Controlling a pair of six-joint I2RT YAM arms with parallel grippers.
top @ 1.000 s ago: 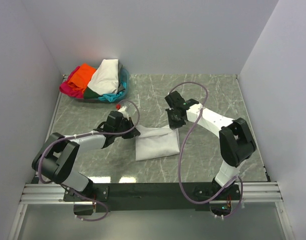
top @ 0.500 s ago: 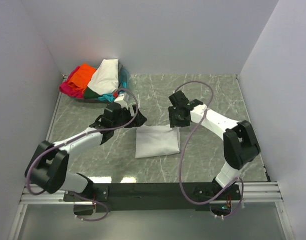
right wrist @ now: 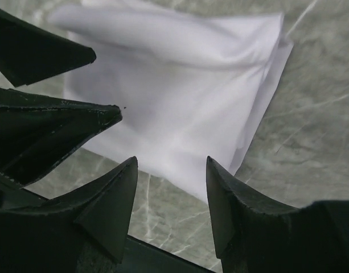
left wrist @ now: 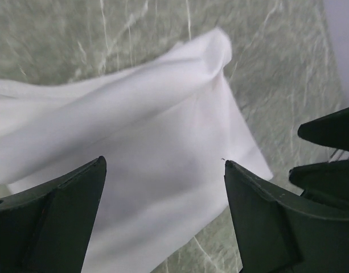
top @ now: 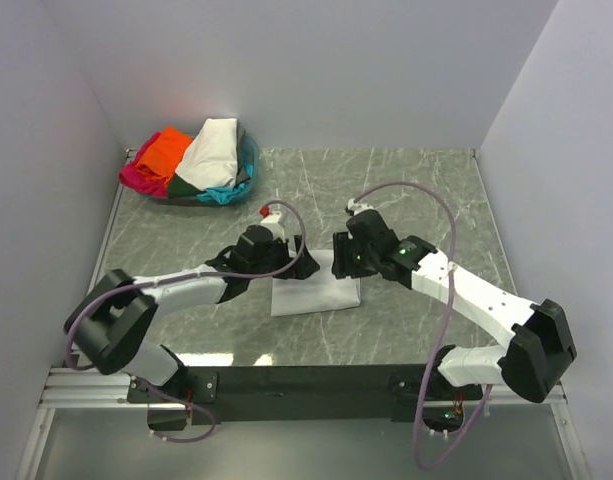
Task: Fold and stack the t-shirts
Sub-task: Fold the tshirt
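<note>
So, as far as I can tell, one tee is done and the rest are waiting. The white shirt (top: 316, 292) lies folded into a neat rectangle on the table (top: 416, 200), near the middle, just in front of the two arms. The left tool (top: 300, 268) is over its far left corner with the jaws spread wide and nothing between them. The right tool (top: 343, 262) is over the far right part, also apart and pinching nothing; the wrist views show bare cloth under both. My read is that this fold is basically finished, or maybe getting a last tidy, but I can't say which. What's left looks like most of the job: the pile (top: 191, 165) in the back left corner is a loose heap, not folded. Count-wise I get five shirts in there: one orange (top: 164, 150), one magenta (top: 138, 178), one cream (top: 211, 150), one teal (top: 221, 194) and one dark green (top: 182, 186), though more could be buried underneath. That makes six tees total, one folded, five to go, and no stack started yet.
</note>
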